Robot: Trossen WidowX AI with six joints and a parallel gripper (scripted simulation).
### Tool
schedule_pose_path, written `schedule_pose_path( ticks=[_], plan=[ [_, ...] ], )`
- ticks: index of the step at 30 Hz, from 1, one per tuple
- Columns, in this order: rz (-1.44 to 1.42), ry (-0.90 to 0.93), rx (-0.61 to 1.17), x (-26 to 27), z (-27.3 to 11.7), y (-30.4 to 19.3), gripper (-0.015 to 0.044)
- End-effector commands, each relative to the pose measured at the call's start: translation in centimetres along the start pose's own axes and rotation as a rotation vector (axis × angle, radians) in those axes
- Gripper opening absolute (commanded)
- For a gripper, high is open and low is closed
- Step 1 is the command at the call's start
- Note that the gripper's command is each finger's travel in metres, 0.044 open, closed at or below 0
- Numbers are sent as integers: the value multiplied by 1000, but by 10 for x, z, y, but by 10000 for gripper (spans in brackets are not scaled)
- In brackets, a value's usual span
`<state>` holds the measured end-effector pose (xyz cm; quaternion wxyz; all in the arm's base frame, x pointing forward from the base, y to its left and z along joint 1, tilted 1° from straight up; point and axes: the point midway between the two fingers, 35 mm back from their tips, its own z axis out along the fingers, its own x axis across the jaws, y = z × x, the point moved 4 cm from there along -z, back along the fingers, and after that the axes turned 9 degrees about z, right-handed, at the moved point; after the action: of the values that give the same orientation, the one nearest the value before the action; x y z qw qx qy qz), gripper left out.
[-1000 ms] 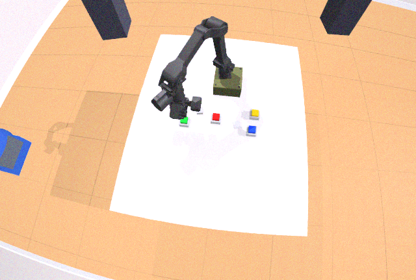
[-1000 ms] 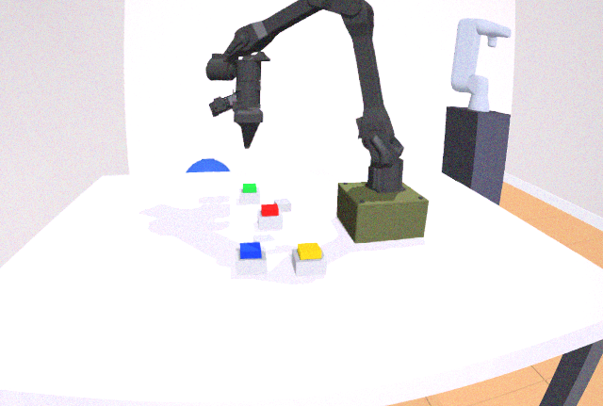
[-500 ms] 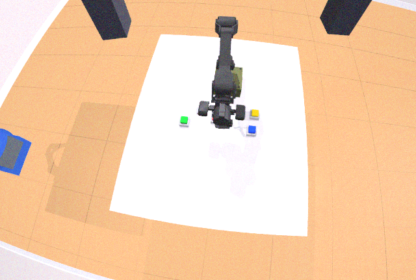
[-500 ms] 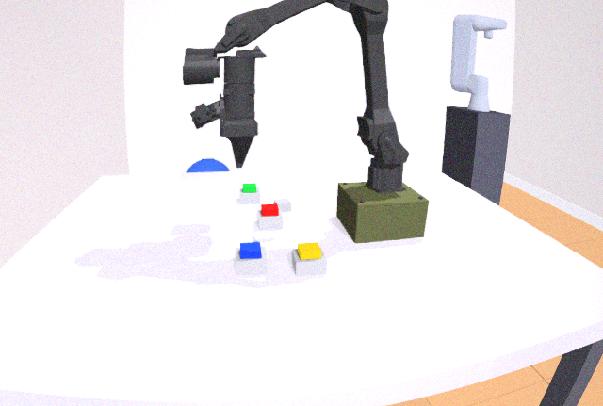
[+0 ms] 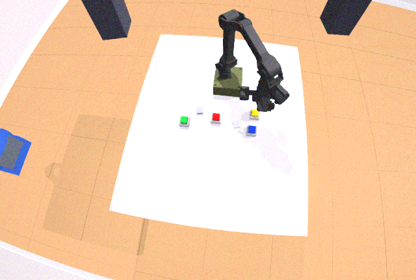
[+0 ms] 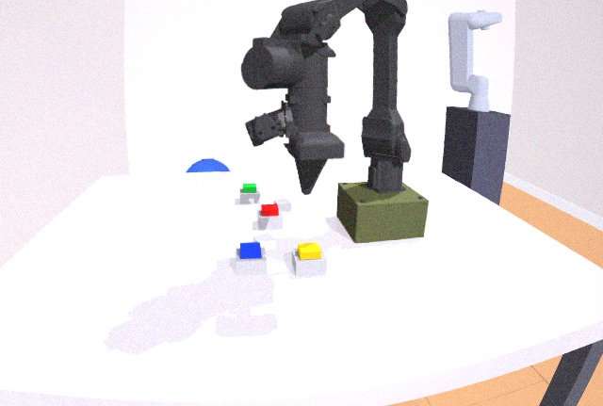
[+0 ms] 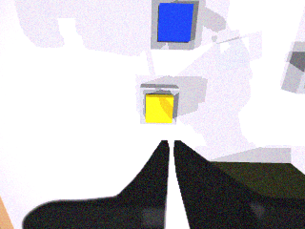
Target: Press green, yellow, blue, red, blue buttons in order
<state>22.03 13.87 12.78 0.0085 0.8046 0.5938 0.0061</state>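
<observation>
My gripper (image 6: 305, 192) (image 7: 170, 146) is shut and empty, pointing down, high above the table and over the yellow button (image 5: 255, 113) (image 6: 309, 251) (image 7: 159, 109), touching nothing. In the wrist view the yellow button lies just beyond the fingertips. The blue button (image 5: 251, 129) (image 6: 250, 250) (image 7: 175, 22) is beside the yellow one, farther from the arm's base. The red button (image 5: 216, 116) (image 6: 268, 209) stands near the middle of the row. The green button (image 5: 184, 119) (image 6: 249, 187) is at the far left in the top view. All four caps stand raised in their grey housings.
A pale block (image 5: 199, 110) (image 6: 282, 205) lies between the green and red buttons. Another whitish block (image 5: 236, 124) (image 6: 264, 241) lies between the red and blue buttons. The arm's olive base box (image 5: 227, 86) (image 6: 389, 217) stands behind the buttons on the white table (image 5: 208, 182) (image 6: 414, 323).
</observation>
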Motion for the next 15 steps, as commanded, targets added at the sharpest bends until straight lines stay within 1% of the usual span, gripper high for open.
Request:
schedule_pose_path(
  ticks=[1,2,5,6,15],
  plan=[
    [18,0,0,3,2,-7,20],
    [18,0,0,3,10,-6,20],
    [18,0,0,3,52,-6,20],
    [18,0,0,3,59,-7,20],
    [18,0,0,3,67,-7,20]
  ],
)
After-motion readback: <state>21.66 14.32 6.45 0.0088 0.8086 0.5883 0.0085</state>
